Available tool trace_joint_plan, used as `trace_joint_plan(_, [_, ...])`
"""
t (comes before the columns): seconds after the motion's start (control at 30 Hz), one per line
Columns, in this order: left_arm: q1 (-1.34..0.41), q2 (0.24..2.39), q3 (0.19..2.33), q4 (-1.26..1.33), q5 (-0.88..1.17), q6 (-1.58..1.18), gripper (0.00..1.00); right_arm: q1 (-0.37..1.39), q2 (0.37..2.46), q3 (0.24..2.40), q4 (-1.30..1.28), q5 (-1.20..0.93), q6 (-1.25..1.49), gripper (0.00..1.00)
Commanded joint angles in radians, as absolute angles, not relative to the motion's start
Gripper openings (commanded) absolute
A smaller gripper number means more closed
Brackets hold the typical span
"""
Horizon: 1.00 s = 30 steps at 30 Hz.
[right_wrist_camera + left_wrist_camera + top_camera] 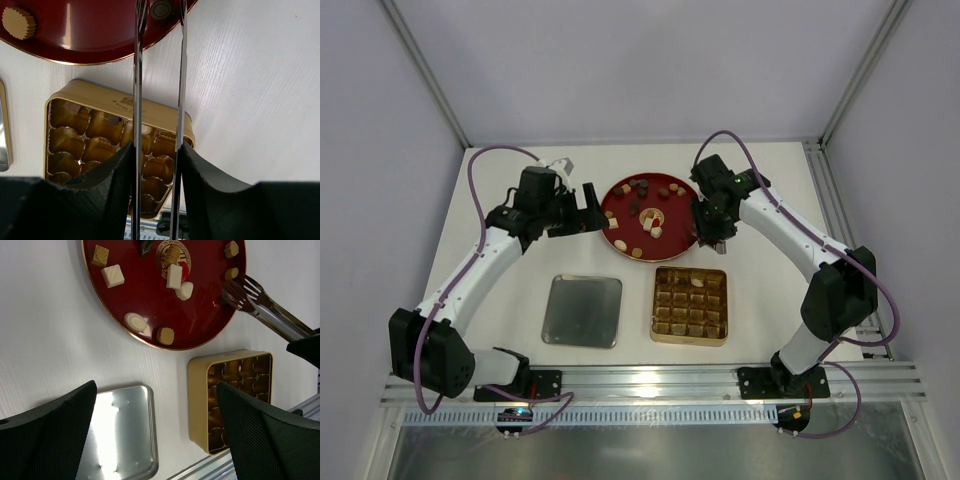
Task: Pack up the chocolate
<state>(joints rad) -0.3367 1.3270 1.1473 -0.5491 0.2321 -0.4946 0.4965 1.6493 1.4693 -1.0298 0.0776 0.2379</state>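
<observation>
Several small tan, dark and cream chocolate pieces (651, 220) lie on the red plate (672, 200), which also shows in the left wrist view (145, 295). My right gripper (708, 226) is shut on metal tongs (260, 302) at the plate's right edge. The tong tips are apart, and a small round piece (161, 8) lies between them; I cannot tell if they touch it. In the right wrist view my right gripper (156, 150) hangs above the gold gridded tin (100, 97). One light piece (697, 283) sits in the tin's top row. My left gripper (585, 210) is open and empty at the plate's left edge.
The gold tin (660, 335) stands in front of the plate. Its silver lid (582, 310) lies flat to the tin's left and also shows in the left wrist view (120, 430). An aluminium rail (650, 380) runs along the table's near edge.
</observation>
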Motion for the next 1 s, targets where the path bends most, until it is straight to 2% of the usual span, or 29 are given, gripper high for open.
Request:
trace_joint_plan(0.0, [-0.328,1.33,1.15,-0.508,0.25,-0.502,1.0,0.506,1.637,1.477,-1.042,0.067,0.21,0.43])
trace_joint_plan(0.97, [-0.321,1.33,1.15,-0.506,0.253,-0.502,1.0,0.552,1.733,1.589,-1.068,0.043,0.206,0.42])
